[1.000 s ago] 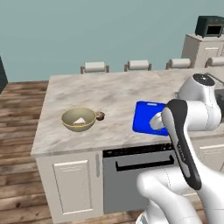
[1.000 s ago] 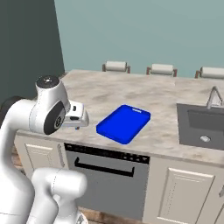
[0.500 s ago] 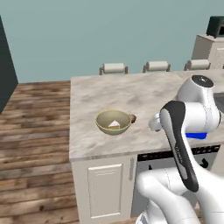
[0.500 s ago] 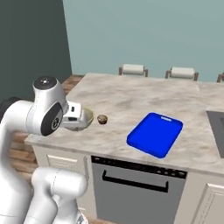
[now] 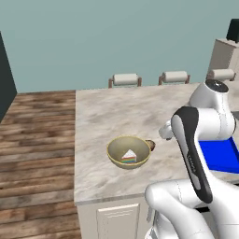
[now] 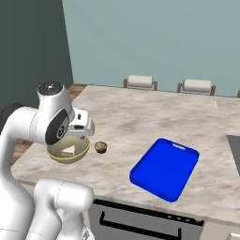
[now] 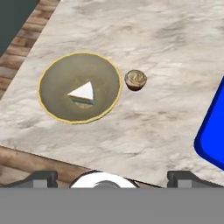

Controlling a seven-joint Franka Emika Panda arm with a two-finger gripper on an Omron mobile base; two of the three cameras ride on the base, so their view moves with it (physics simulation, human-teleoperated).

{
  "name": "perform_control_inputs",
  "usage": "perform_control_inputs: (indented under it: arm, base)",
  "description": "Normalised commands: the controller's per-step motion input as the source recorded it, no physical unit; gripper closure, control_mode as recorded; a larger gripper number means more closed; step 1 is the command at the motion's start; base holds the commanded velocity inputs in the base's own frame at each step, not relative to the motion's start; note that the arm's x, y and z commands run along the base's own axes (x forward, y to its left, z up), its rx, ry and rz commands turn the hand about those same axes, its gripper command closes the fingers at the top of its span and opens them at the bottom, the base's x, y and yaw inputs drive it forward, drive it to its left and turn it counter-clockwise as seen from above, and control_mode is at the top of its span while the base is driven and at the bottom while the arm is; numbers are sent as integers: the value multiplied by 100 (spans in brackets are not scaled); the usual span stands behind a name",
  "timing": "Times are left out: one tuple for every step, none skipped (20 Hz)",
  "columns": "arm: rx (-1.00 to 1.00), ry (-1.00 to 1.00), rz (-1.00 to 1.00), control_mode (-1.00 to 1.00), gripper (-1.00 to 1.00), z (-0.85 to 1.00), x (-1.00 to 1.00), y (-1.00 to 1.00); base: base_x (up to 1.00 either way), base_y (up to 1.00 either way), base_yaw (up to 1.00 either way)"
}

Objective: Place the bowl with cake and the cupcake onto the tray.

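Observation:
The bowl with cake (image 7: 79, 87) is a wide tan-yellow bowl on the marble counter, holding a white wedge with coloured layers (image 7: 83, 93). Just to its right stands the small brown cupcake (image 7: 135, 79), apart from the bowl's rim. The blue tray (image 6: 165, 168) lies flat further right on the counter, with nothing on it. My gripper (image 7: 112, 177) hangs open above the counter's near edge, fingertips wide apart and nothing between them. From the right base view, my hand (image 6: 80, 125) hovers over the bowl (image 6: 68, 151), with the cupcake (image 6: 101, 147) beside it. The arm hides part of the tray (image 5: 219, 156).
Stools (image 6: 140, 82) line the counter's far side. A sink's dark edge (image 6: 234, 143) lies right of the tray. Wooden floor (image 5: 37, 140) lies beyond the counter's left end, close to the bowl (image 5: 129, 151). Bare marble (image 6: 154, 117) stretches between cupcake and tray.
The base has driven left along the counter, so the whole picture has shifted and the bowl and cupcake now lie under the hand. The gripper has stayed open.

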Motion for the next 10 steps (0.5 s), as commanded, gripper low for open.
perform_control_inputs:
  arm:
    - [0,0,0,100,-100,0,0,0]
    - [0,0,0,100,-100,0,0,0]
    - [0,0,0,100,-100,0,0,0]
    - [0,0,0,100,-100,0,0,0]
    - [0,0,0,100,-100,0,0,0]
    - [0,0,0,100,-100,0,0,0]
    - [0,0,0,100,-100,0,0,0]
    - [0,0,0,100,-100,0,0,0]
    - [0,0,0,100,-100,0,0,0]
    - [0,0,0,-100,-100,0,0,0]
  base:
    - [46,0,0]
    - [36,0,0]
    - [34,0,0]
    - [28,0,0]
    - [25,0,0]
    - [8,0,0]
    - [0,0,2]
    - [0,0,0]
    - [0,0,0]
    - [0,0,0]
